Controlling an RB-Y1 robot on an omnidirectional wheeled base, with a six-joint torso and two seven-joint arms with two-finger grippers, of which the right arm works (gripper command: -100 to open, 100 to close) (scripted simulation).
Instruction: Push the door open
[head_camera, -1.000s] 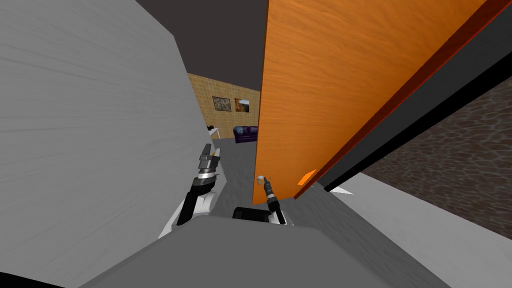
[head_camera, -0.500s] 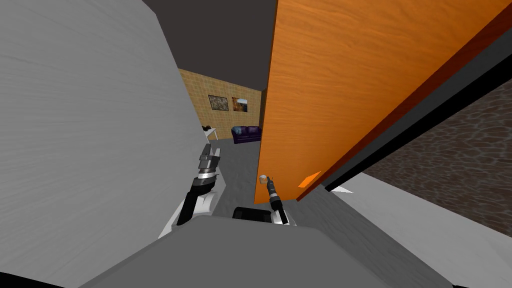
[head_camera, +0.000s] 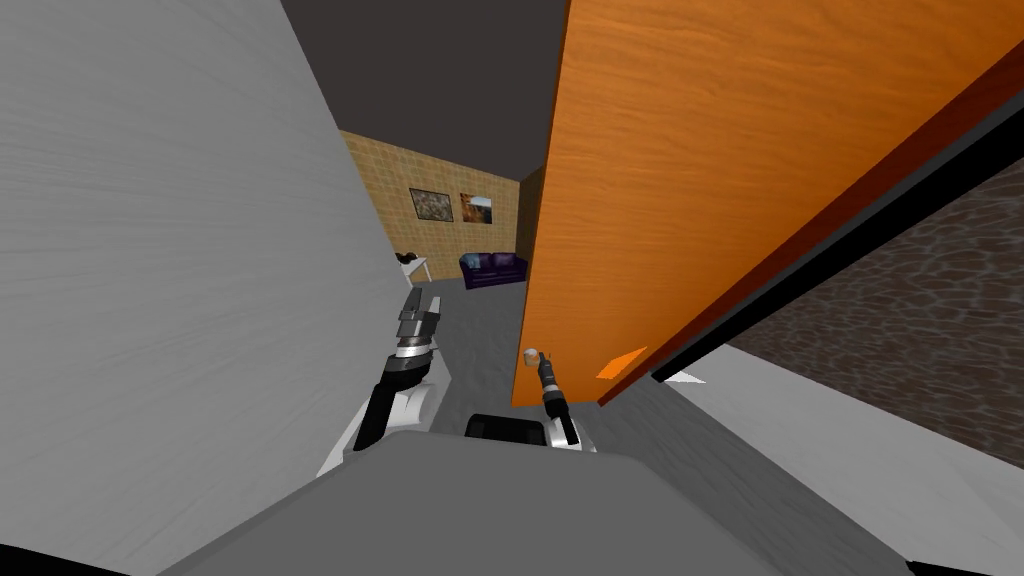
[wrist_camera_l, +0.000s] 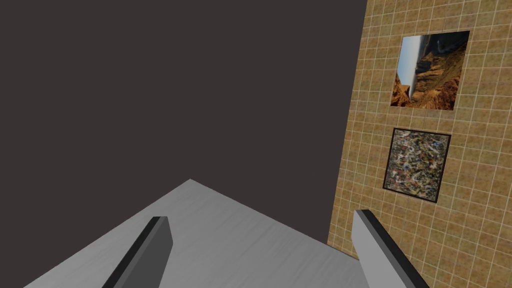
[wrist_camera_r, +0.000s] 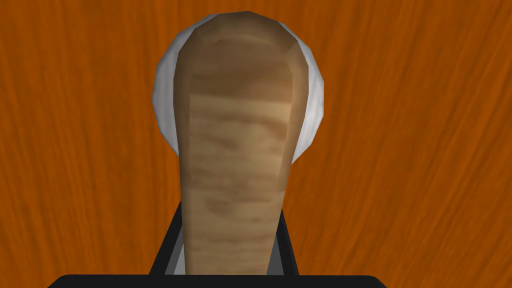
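Note:
The orange wooden door (head_camera: 700, 180) stands ajar, its free edge just right of my chest. Its tan lever handle (wrist_camera_r: 235, 150) sits on a white round plate (wrist_camera_r: 312, 115) against the orange door face (wrist_camera_r: 425, 150). My right gripper (wrist_camera_r: 232, 250) is shut on the handle, with a finger pressed against each side. In the head view that gripper (head_camera: 535, 358) is at the door's lower edge, on the handle (head_camera: 530, 353). My left gripper (head_camera: 420, 312) is raised beside the grey wall, and its fingers (wrist_camera_l: 155, 240) stand open with nothing between them.
A grey wall (head_camera: 180, 280) runs close along my left. The dark red door frame (head_camera: 830, 220) and a dark patterned wall (head_camera: 900, 330) lie to the right. Through the gap are grey floor, a purple sofa (head_camera: 492, 270), a small white table (head_camera: 416, 265) and a tan tiled wall.
The door has swung further to the right, widening the gap and showing more of the room beyond. My right gripper moved with the handle. The left arm kept still.

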